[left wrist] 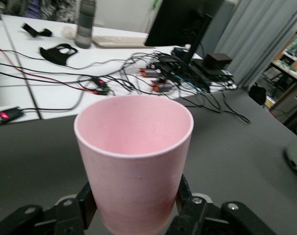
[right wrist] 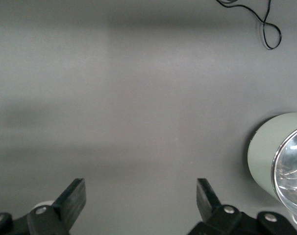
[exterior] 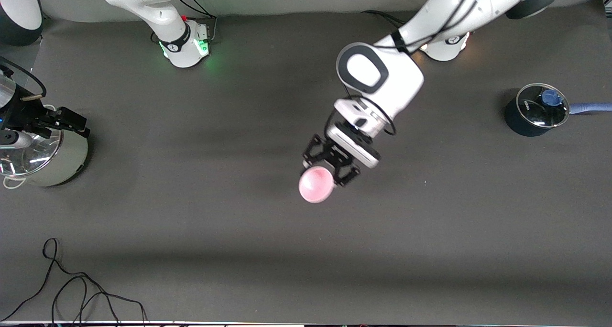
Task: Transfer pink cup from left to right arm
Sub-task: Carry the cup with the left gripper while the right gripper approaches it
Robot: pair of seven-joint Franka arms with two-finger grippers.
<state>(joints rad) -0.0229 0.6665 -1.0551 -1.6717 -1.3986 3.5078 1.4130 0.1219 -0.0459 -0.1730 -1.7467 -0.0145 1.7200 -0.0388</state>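
Presently, the small pale-pink tapered plastic cup (exterior: 316,185) is clamped by the left end effector (exterior: 330,167) above the middle of the dark grey worktop (exterior: 191,212). The right end effector (right wrist: 138,198) is spread wide, empty, beside a pale-green metal pot (exterior: 57,157).

Left end effector (exterior: 330,167) clamped mid-table; right end effector (right wrist: 138,200) wide, waiting.

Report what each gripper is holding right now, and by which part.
The left gripper holds the pink cup by its lower body, fingers clamped on both sides near the base. The right gripper, open over the table beside the grey-green pot, holds nothing.
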